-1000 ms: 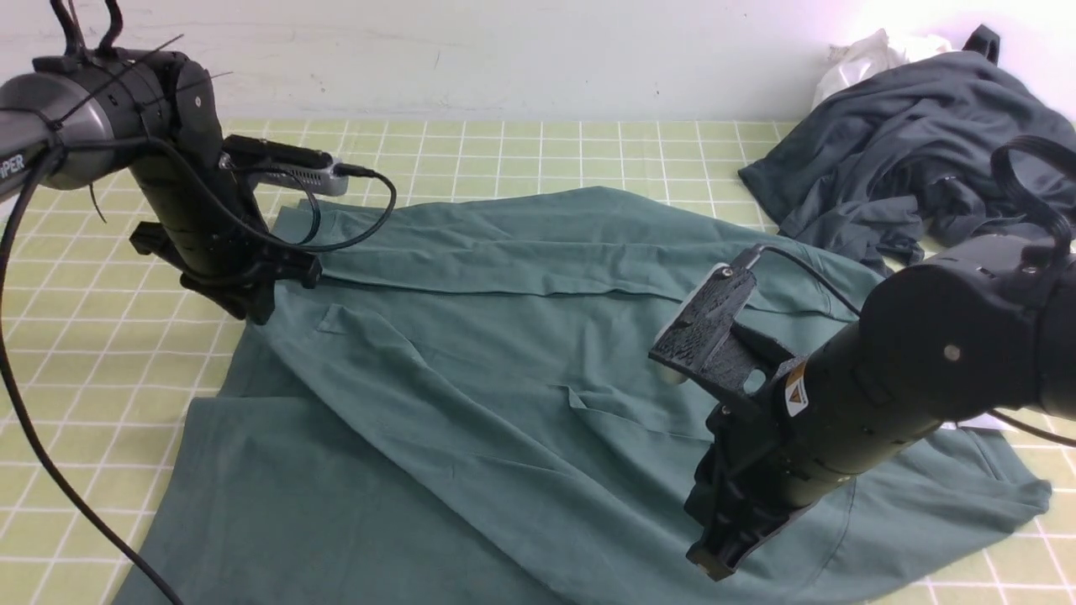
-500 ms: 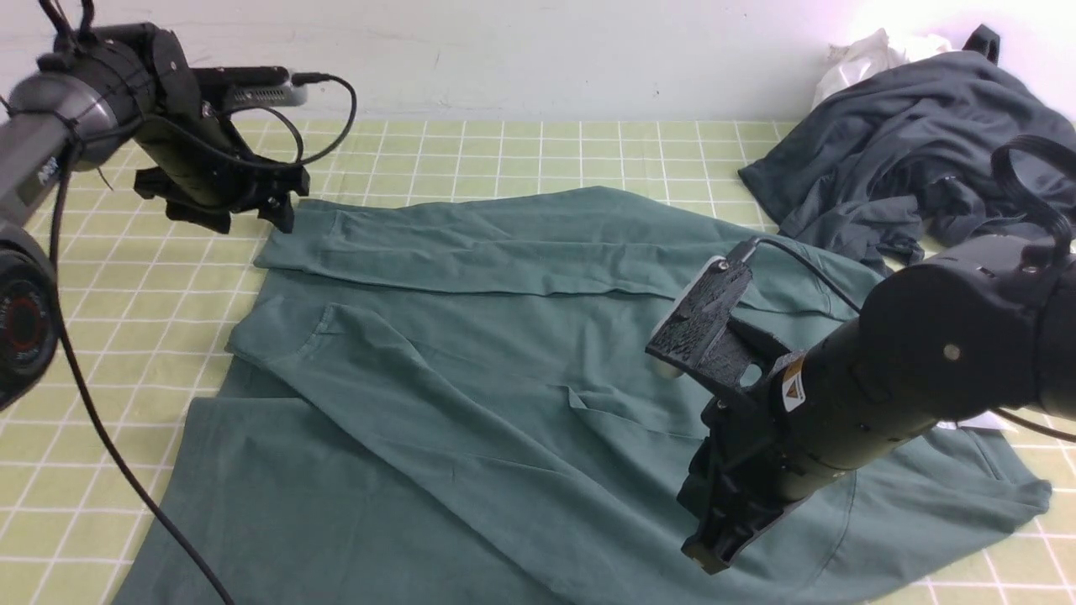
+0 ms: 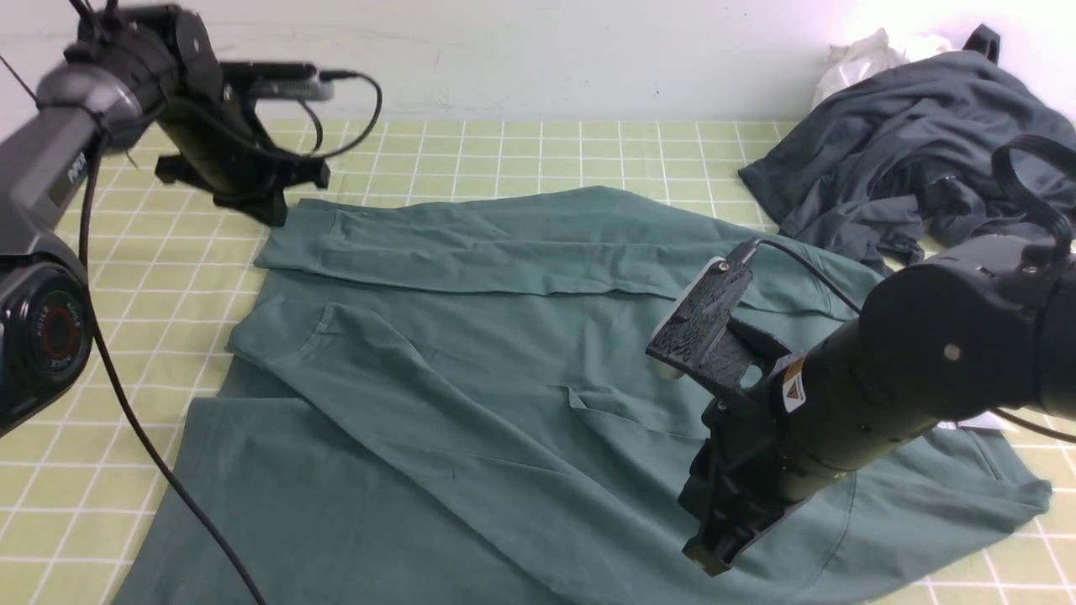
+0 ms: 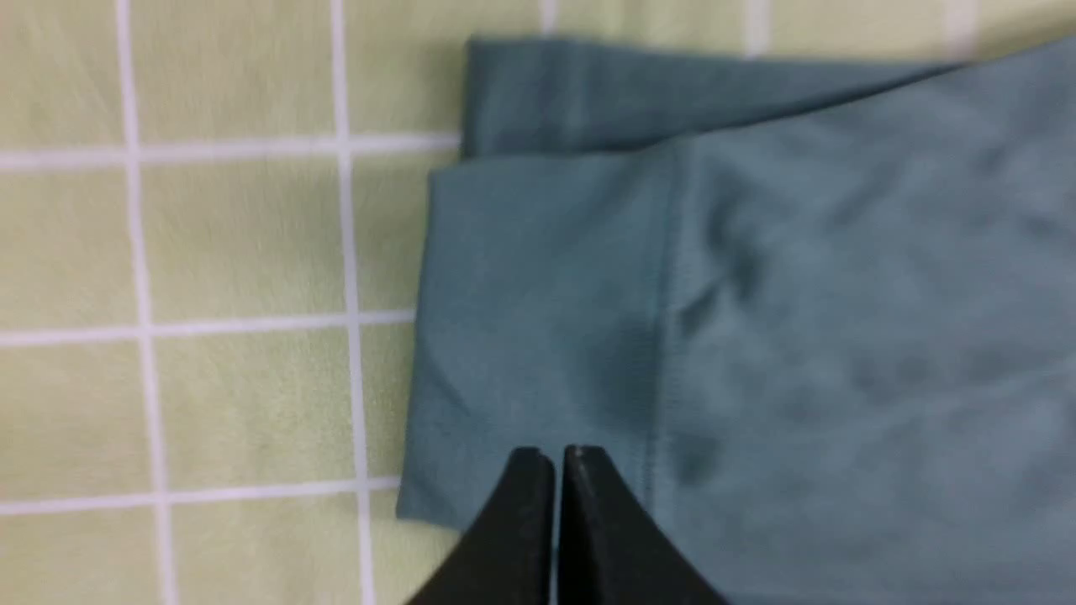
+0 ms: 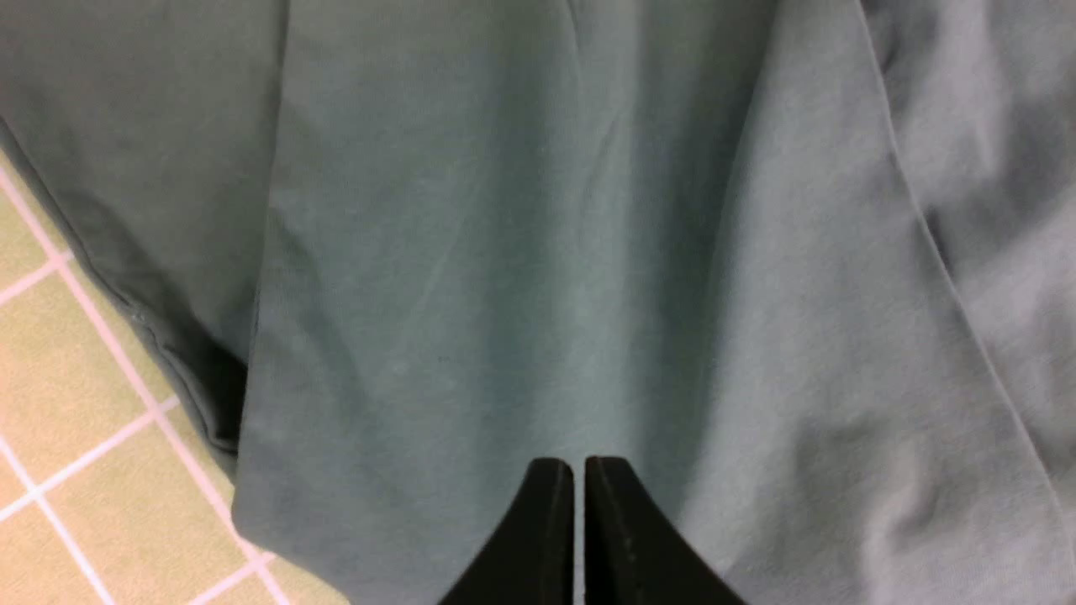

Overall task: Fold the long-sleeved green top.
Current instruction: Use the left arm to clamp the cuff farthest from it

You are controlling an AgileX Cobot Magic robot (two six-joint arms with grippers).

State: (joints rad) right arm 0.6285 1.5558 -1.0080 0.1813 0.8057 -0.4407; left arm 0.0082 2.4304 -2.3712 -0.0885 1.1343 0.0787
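Note:
The green long-sleeved top (image 3: 471, 378) lies spread on the checked table, with a sleeve folded across its far part and another running diagonally over its middle. My left gripper (image 3: 271, 214) is shut and empty at the top's far left corner. In the left wrist view its tips (image 4: 559, 454) hover over the hemmed cuff end (image 4: 546, 294). My right gripper (image 3: 710, 561) is shut and empty, pointing down over the near right part of the top. In the right wrist view its tips (image 5: 578, 462) are above smooth green cloth (image 5: 504, 252) near an edge.
A crumpled dark grey garment (image 3: 908, 143) and a white cloth (image 3: 866, 55) lie at the far right. The yellow-green checked table (image 3: 546, 151) ends at a white wall behind. The left arm's cable (image 3: 126, 403) hangs over the near left.
My left arm has swung from over the top's left side back to its far left corner. The right gripper has barely moved. The diagonal sleeve's left end has dropped and spread out to the left.

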